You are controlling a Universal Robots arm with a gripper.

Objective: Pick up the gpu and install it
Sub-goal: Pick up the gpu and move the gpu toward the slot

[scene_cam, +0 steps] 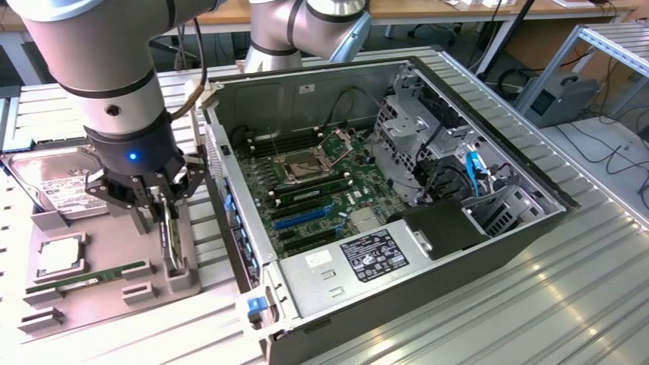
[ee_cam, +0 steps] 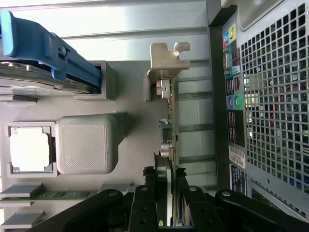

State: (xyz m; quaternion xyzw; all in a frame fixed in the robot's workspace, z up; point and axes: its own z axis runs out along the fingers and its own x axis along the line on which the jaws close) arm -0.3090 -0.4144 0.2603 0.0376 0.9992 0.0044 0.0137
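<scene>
The gpu (scene_cam: 175, 243) is a thin dark card standing on edge in the grey holder tray (scene_cam: 102, 308), just beside the open computer case (scene_cam: 426, 251) at the exterior view's left. My gripper (scene_cam: 164, 217) reaches straight down onto it. In the wrist view the gpu (ee_cam: 171, 121) appears edge-on, its pale metal bracket (ee_cam: 166, 60) at the far end. The gripper (ee_cam: 166, 191) has one black finger pressed on each face of the card, so it is shut on it. The card's lower edge still sits at the holder.
The case lies on its side with the motherboard (scene_cam: 315, 190) and blue slots (scene_cam: 302, 219) exposed. On the tray are a silver hard drive (scene_cam: 56, 186), a CPU (scene_cam: 59, 255) and a green memory stick (scene_cam: 87, 278). The case's rear panel (ee_cam: 270, 106) stands close beside the card.
</scene>
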